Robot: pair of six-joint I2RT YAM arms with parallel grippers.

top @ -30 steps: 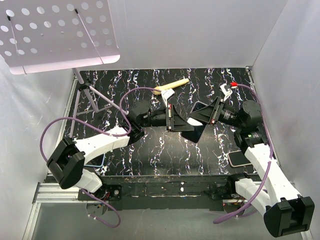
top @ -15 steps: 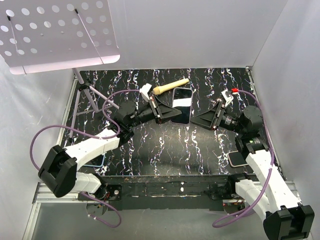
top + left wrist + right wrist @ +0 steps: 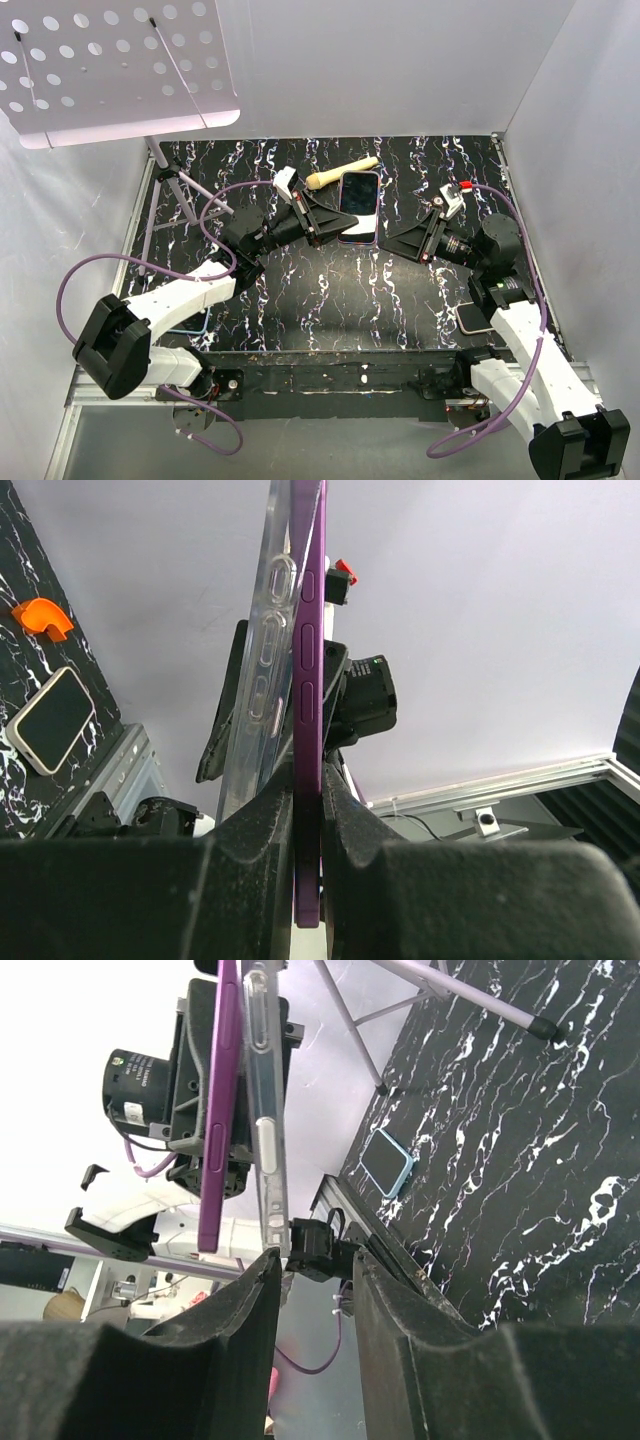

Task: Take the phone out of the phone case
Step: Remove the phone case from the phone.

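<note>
My left pincer point(image 3: 308, 792) is clamped tight on one end of the purple phone point(image 3: 307, 630), holding it up over the table's middle, toward the far side; the clear case point(image 3: 262, 660) splays away from the phone down by my fingers and meets it toward the free end; my right pincer point(image 3: 316, 1260), just right of the phone, stands partly open, nothing between its fingers; whether it touches the case I cannot tell.

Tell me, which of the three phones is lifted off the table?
The purple phone, clamped in the left pincer; the blue-cased phone and cream-cased phone lie flat on the table.
</note>
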